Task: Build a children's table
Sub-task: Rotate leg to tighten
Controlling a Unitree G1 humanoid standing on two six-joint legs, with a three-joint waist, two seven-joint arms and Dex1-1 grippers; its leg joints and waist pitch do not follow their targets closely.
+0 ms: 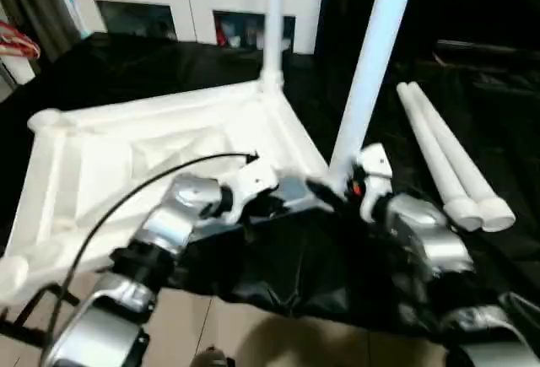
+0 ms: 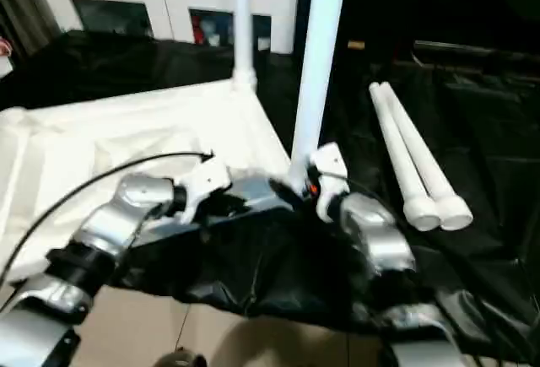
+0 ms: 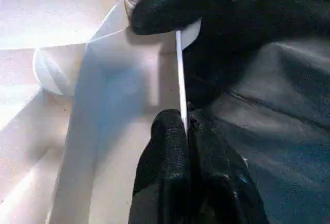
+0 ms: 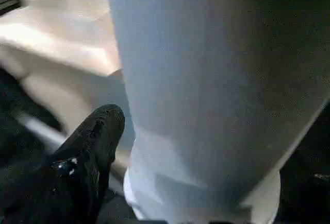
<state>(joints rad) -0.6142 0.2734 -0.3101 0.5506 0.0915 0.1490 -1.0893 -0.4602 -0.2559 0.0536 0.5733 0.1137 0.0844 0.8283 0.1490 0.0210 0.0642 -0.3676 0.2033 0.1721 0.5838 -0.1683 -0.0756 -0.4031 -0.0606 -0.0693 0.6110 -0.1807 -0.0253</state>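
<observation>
Both forearms reach forward; the left tool [image 3: 186, 131] is clenched on the tabletop's rim [image 3: 181, 74], the right tool [image 1: 350, 188] released around the near standing leg [image 1: 371, 63].

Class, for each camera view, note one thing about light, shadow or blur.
Left eye view: soft blur; the upturned tabletop reads bright against black cloth. Left wrist view: a bluish shadow falls across the table's rim. Right wrist view: the near leg looms blurred, shaded blue-grey.

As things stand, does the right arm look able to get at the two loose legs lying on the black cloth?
Probably yes: the two loose legs lie uncovered just beyond the right end effector, with bare black cloth between; it is at the upright leg.
</observation>
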